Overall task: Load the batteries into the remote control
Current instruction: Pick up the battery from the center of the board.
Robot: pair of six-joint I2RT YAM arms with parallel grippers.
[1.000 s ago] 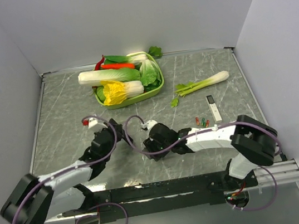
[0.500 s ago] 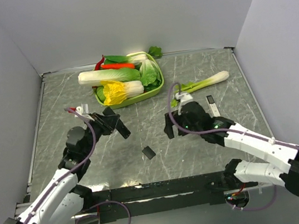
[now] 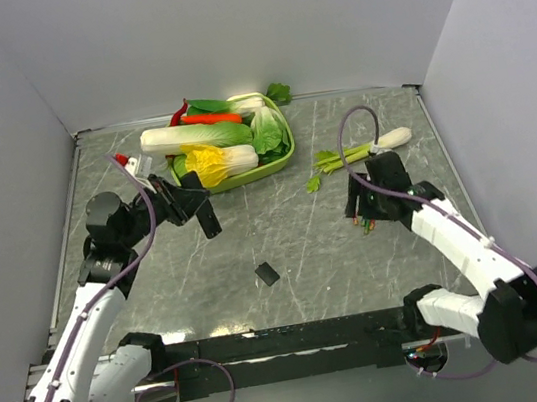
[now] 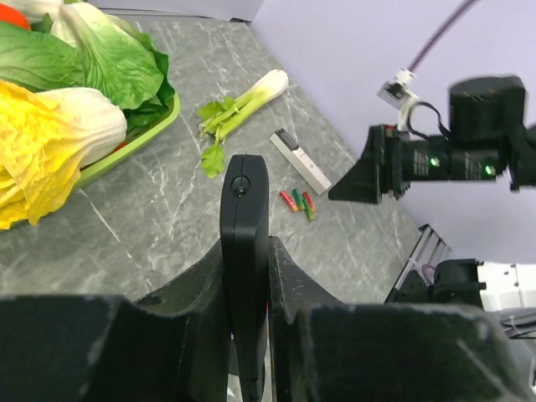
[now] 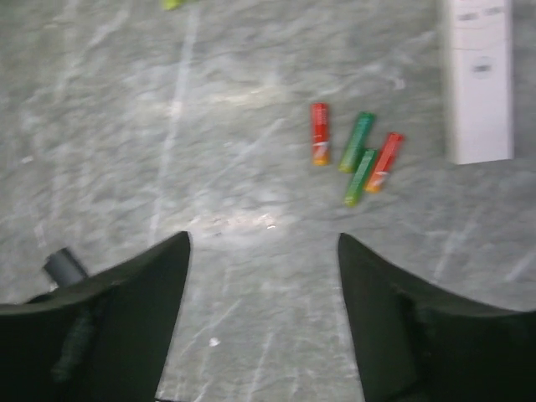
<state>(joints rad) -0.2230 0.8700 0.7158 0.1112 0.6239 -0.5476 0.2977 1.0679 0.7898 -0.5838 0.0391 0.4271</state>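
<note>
My left gripper (image 3: 201,209) is shut on the black remote control (image 4: 244,201) and holds it edge-on above the table's left half, near the tray. The batteries (image 5: 356,155), several small red and green cylinders, lie together on the table at the right. They also show in the left wrist view (image 4: 297,202). My right gripper (image 3: 362,213) hovers just above them, open and empty, its jaws (image 5: 261,243) spread wide with the batteries ahead of the fingertips. In the top view the right gripper partly hides the batteries.
A small black flat piece (image 3: 267,274) lies on the table between the arms. A slim white device (image 5: 480,75) lies just right of the batteries. A green tray (image 3: 275,168) of vegetables stands at the back centre. A celery stalk (image 3: 362,150) lies at the back right.
My left gripper has risen with the remote. My right gripper has swung from the centre to the right, over the batteries. The small black piece stays on the table.
</note>
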